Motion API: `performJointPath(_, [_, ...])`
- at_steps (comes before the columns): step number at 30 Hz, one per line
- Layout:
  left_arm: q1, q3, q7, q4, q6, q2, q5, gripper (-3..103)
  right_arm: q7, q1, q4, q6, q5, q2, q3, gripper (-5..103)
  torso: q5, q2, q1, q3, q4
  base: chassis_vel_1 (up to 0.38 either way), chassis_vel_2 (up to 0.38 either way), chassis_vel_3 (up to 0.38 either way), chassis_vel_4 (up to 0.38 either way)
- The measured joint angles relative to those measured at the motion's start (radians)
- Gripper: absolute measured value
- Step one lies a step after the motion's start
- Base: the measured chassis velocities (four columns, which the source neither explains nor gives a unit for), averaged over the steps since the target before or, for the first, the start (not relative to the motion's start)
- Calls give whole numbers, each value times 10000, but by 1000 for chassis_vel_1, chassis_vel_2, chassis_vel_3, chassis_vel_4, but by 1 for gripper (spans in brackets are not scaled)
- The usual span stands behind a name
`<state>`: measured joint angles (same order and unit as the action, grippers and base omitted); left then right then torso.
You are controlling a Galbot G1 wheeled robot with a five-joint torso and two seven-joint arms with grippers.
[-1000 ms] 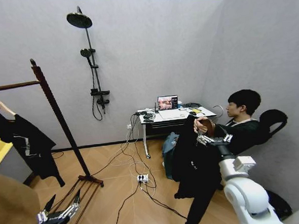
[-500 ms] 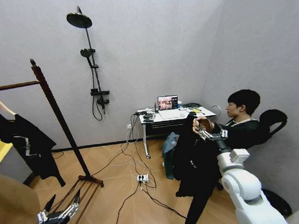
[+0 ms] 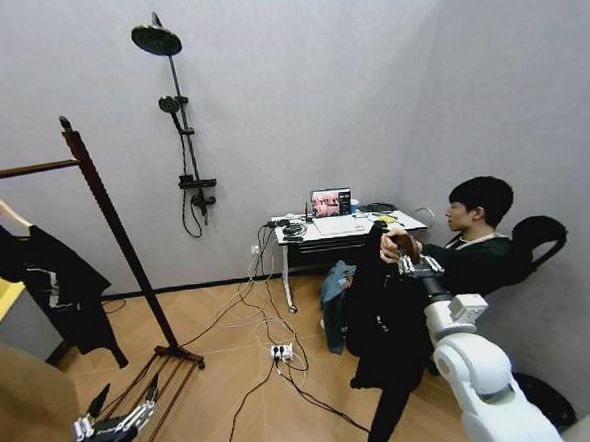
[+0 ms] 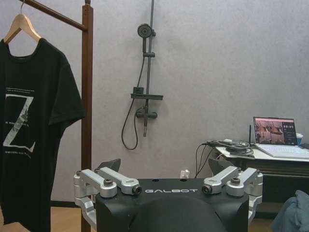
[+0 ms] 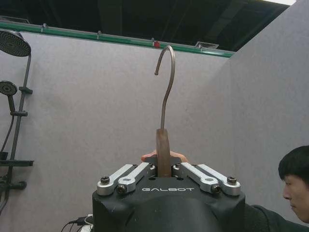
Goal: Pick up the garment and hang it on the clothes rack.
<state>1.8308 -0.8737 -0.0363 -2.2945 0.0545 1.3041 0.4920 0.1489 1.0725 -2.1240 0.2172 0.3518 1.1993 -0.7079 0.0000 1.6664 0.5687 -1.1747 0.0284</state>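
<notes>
Garment [image 3: 386,316], long, black and limp, hangs from a hanger [image 5: 164,154] at the right of the head view, in front of a seated person whose hand [image 3: 397,245] rests at the hanger's top. Nearest the camera on the low left, the left gripper [image 3: 115,424] hovers idle above the wood floor [image 3: 247,414] with its fingers spread apart and nothing between them; its wrist view looks past them to the rack's post. On the right, the right gripper [image 3: 410,262] reaches out from the white arm [image 3: 484,370] to the top of the garment; in its wrist view its fingers [image 5: 145,170] are pressed in on the hanger's wooden neck, the metal hook [image 5: 166,82] standing upright above them and the person's fingertips showing just behind. To the left stands the rack [image 3: 104,208], its rail [image 3: 21,171] well apart from the garment, carrying a black T-shirt [image 3: 54,286] with a white print on its own hanger. Part of a tan coat [image 3: 21,408] fills the low left corner. Farther back, a desk [image 3: 346,228] with a laptop [image 3: 331,203] and a tangle of cables sits by the grey wall, and a shower fitting [image 3: 173,108] is mounted on that wall.
</notes>
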Motion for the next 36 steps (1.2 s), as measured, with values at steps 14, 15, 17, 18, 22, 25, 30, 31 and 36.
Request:
performJointPath(14, [0,0,0,0,0,0,0,100,-64,37,-90,-23,819,-505,40,9,1,0,0,0,-1,0,0,0,0])
performJointPath(15, [0,0,0,0,0,0,0,100,-64,37,-90,-23,819,-505,40,9,1,0,0,0,-1,0,0,0,0])
performJointPath(17, [0,0,0,0,0,0,1,100,-57,9,-133,-8,978,-623,40,9,1,0,0,0,-1,0,0,0,0])
performJointPath(18, [0,0,0,0,0,0,0,100,-24,4,-160,11,1080,-684,40,9,1,0,0,0,-1,0,0,0,0])
performJointPath(22, [0,0,0,0,0,0,0,100,86,94,-252,11,1350,-785,5,9,0,0,0,0,-2,0,0,0,0])
performJointPath(25, [0,0,0,0,0,0,0,100,85,222,-338,-89,1413,-816,-91,9,2,0,0,0,-1,0,0,0,0])
performJointPath(30, [0,0,0,0,0,0,0,100,48,410,-610,-263,1659,-1138,-251,9,-1,0,0,1,-1,0,0,0,0])
performJointPath(31, [0,0,0,0,0,0,0,100,26,462,-646,-294,1670,-1168,-279,9,-1,0,0,0,-2,0,0,0,0])
performJointPath(36, [0,0,0,0,0,0,0,100,5,674,-741,-423,1671,-1192,-303,9,0,0,0,1,-1,0,0,0,0])
